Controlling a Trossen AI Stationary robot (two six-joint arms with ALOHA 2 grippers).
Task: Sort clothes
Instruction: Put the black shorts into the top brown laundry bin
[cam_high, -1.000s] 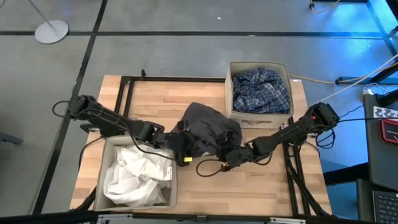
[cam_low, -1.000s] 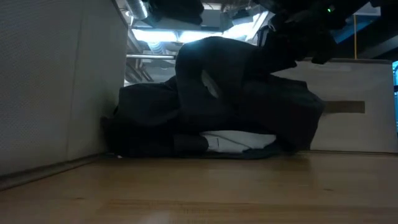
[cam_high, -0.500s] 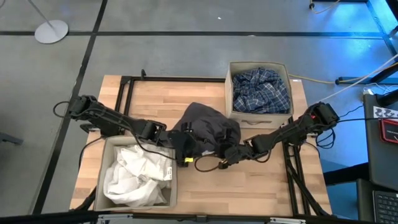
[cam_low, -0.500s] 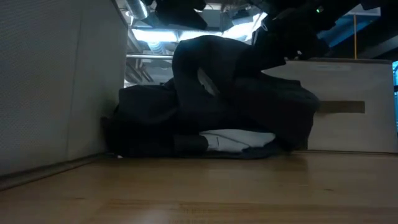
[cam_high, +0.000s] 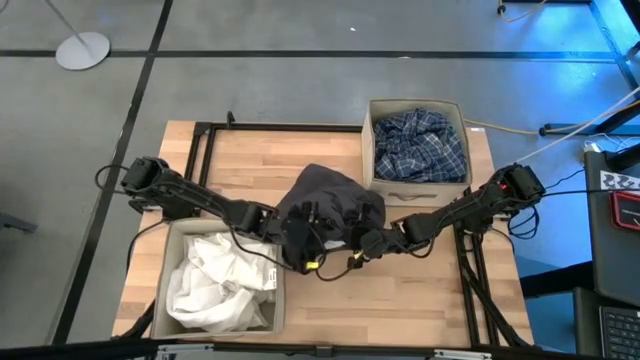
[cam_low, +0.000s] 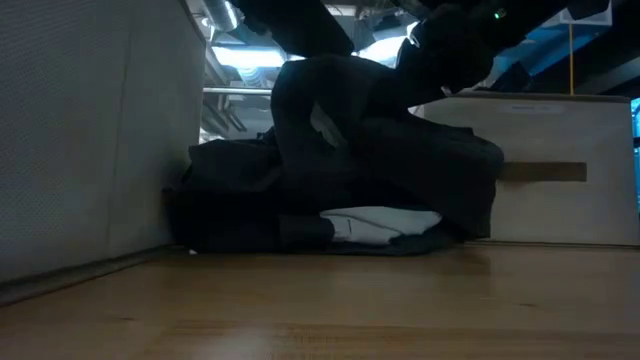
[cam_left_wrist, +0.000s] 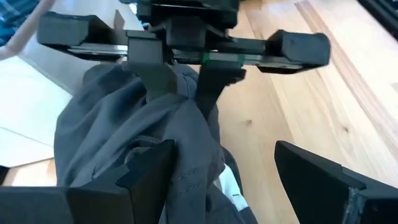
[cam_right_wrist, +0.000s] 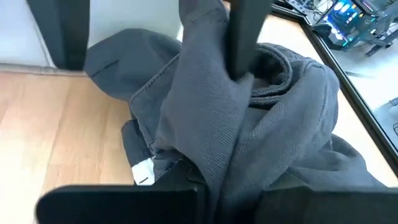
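Dark grey crumpled fabric garment (cam_high: 330, 205) sits mid-bench on the light wooden bench (cam_high: 420, 290), between the two bins, touching or very near the front of the far one. Right end effector (cam_high: 368, 243) is at the garment's near-right edge, fingers pinched tight on a fold of the grey cloth; the left wrist view shows that fold clamped and pulled up into a ridge. Left end effector (cam_high: 312, 258) is at the near-left edge with fingers spread wide, one finger (cam_left_wrist: 149, 171) against the cloth, holding nothing. So the garment lies just beyond both end effectors, toward the far side of the bench, bulk running diagonally from near-left to far-right. Right arm already has it and is the nearer one to the beige square fabric bin with the blue-white plaid shirt (cam_high: 418, 143), so my read is the lift goes that way and left is moving in, open, to grasp the cloth too. A white label patch (cam_right_wrist: 143, 172) shows on the underside. Count: two bins, far-right (cam_high: 417, 186) and near-left (cam_high: 167, 262); one grey garment loose; one plaid shirt binned; crumpled white garments (cam_high: 222, 285) in the near-left bin, number not separable.
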